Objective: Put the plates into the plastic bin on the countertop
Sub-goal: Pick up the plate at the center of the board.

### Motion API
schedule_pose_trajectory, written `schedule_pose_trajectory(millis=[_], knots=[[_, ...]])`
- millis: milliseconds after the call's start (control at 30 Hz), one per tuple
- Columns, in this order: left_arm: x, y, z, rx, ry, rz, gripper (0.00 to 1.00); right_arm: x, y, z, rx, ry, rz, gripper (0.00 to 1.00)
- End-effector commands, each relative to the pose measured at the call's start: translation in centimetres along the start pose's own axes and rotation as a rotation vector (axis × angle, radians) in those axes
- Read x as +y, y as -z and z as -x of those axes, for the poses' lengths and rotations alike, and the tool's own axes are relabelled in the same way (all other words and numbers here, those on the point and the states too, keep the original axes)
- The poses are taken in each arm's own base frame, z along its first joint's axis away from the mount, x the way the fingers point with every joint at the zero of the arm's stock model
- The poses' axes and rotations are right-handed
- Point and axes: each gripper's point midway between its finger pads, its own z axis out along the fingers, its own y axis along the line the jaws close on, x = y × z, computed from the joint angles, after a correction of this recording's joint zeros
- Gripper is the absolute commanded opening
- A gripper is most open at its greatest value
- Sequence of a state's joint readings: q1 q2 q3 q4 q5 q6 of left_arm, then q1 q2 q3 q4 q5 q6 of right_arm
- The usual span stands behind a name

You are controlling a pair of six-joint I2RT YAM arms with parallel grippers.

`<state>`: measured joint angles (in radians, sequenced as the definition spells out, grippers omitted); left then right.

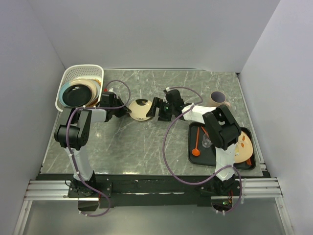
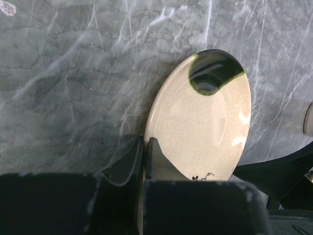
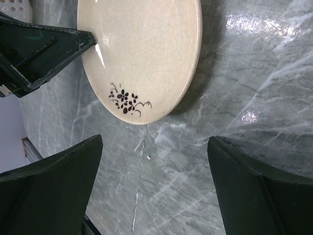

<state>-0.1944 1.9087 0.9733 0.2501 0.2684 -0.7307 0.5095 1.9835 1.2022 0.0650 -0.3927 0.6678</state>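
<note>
Left gripper [image 1: 128,111] – closed on the near rim of the cream plate [image 1: 141,109]. In the left wrist view the rim is seen pinched between the two fingers [image 2: 155,157], with almost no gap besides the plate's own thickness. A dark green patch is noted at the plate's far edge [image 2: 200,127], and a small dark sprig close to the held edge.

The plate is located over the middle of the countertop [image 1: 146,152], between the two grippers and well apart from the plastic bin [image 1: 100,73]. It is seen tilted in the wrist views, with a shadow cast beneath it. Whether its far edge touches the stone cannot be told.

Right gripper [image 1: 150,108] – spread wide, nothing held. In the right wrist view its fingers [image 3: 54,191] are seen on either side of bare marble, just beside the sprig edge of the plate [image 3: 142,54] but not touching it.

The bin is placed at the far left corner of the countertop. A dark plate [image 1: 77,96] is stacked nearest in it, with tan plates [image 1: 91,84] behind.

On the right, a black tray [image 1: 215,159] is recorded with an orange spoon [image 1: 196,147] on it and a pale plate [image 1: 243,147] at its right edge. A brown cup [image 1: 218,98] stands beyond the tray.
</note>
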Motion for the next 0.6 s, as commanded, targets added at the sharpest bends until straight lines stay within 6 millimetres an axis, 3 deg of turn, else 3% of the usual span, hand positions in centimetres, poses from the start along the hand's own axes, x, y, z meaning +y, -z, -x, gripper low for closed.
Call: schedule_pose_trajectory(millis=[0,167,567], knots=[[-0.8,0.1,-0.2,0.019,-0.016,-0.007,0.01,1.6,1.5,1.9,-0.056,0.027,0.032,0.95],[-2.1,1.3,0.8,-0.014,-0.034,-0.033,0.01,1.8,1.7,1.8,-0.056,0.036,0.039,0.95],[-5.3,6.4,4.3,-0.132,-0.074,-0.05,0.01,2.0,3.4,0.7,-0.048,0.078,0.043,0.95]])
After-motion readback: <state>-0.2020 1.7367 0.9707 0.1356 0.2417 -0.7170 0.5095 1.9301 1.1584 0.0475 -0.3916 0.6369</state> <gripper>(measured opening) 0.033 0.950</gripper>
